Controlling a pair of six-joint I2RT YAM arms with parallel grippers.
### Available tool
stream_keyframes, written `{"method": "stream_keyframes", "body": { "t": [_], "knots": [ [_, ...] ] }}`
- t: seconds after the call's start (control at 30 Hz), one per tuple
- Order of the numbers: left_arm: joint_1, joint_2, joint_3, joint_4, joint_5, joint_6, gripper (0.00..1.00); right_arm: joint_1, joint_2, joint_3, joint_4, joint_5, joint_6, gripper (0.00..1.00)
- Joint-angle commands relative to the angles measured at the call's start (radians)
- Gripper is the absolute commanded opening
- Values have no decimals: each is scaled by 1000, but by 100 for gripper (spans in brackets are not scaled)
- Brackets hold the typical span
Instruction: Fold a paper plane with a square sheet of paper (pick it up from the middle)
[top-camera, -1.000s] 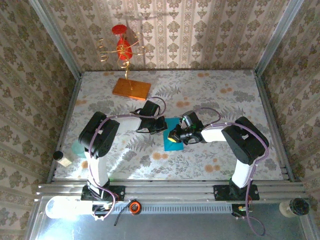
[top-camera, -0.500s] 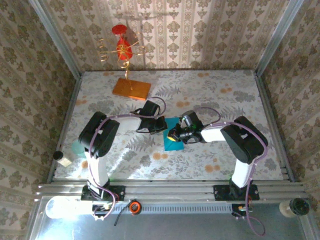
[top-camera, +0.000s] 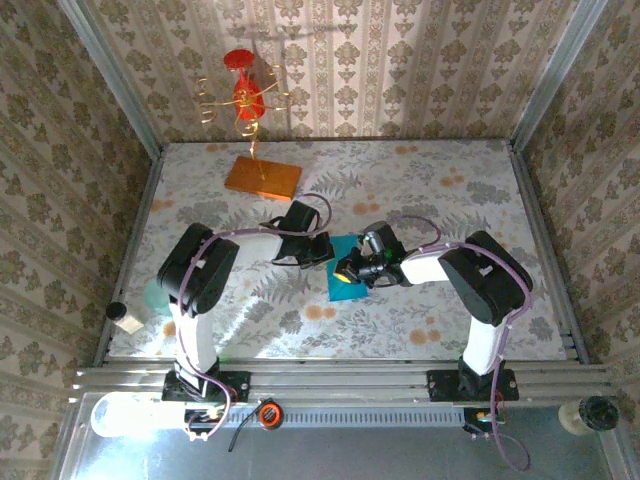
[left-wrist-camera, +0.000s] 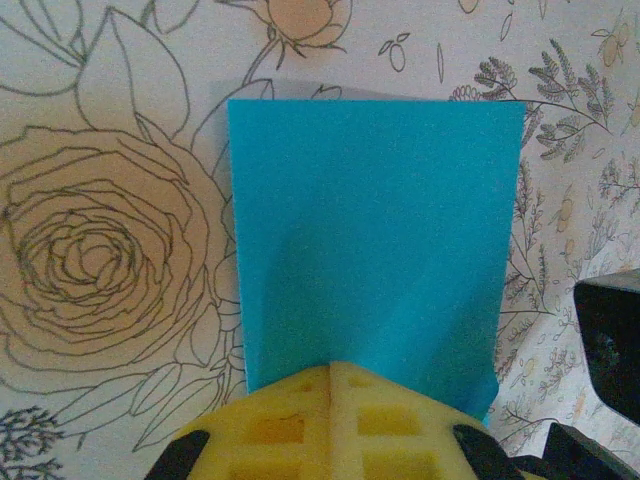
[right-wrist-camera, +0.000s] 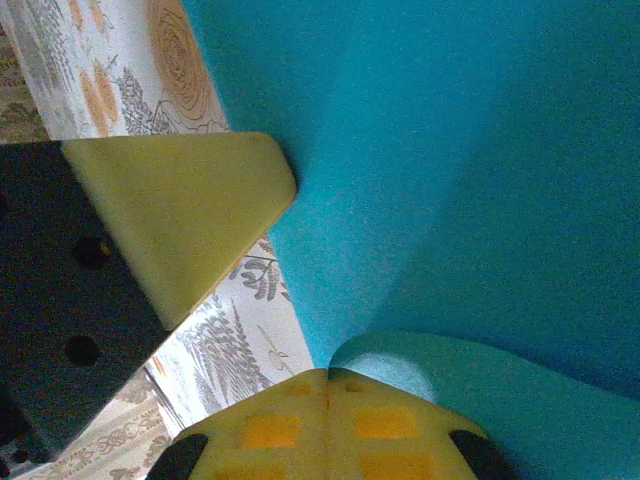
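The right gripper (right-wrist-camera: 328, 385) has crept left. It and the left gripper (left-wrist-camera: 332, 375) seem to pinch the thin cyan-blue sheet of paper (left-wrist-camera: 370, 220) with closed fingers, mid-fold. Next comes pressing the crease flat.

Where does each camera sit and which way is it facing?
Top external: above and behind the bases, looking down on the table; both arms, left gripper and right gripper meeting at the sheet of paper.
Left wrist: looks down past its shut fingers onto the sheet.
Right wrist: close on the sheet, own fingers below, left gripper's finger beside.
Shared: the sheet.
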Motion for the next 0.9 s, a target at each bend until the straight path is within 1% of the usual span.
{"method": "stream_keyframes", "body": {
  "t": [0.0, 0.37, 0.87],
  "knots": [
    [1, 37, 0, -59, -11, 18, 0, -5, 26, -1, 11, 5, 2, 0],
    [1, 38, 1, -59, -9, 16, 0, -4, 26, 8, 2, -13, -21, 0],
    [-1, 32, 1, -62, -9, 17, 0, -5, 45, 16, -31, 6, -32, 0]
  ]
}}
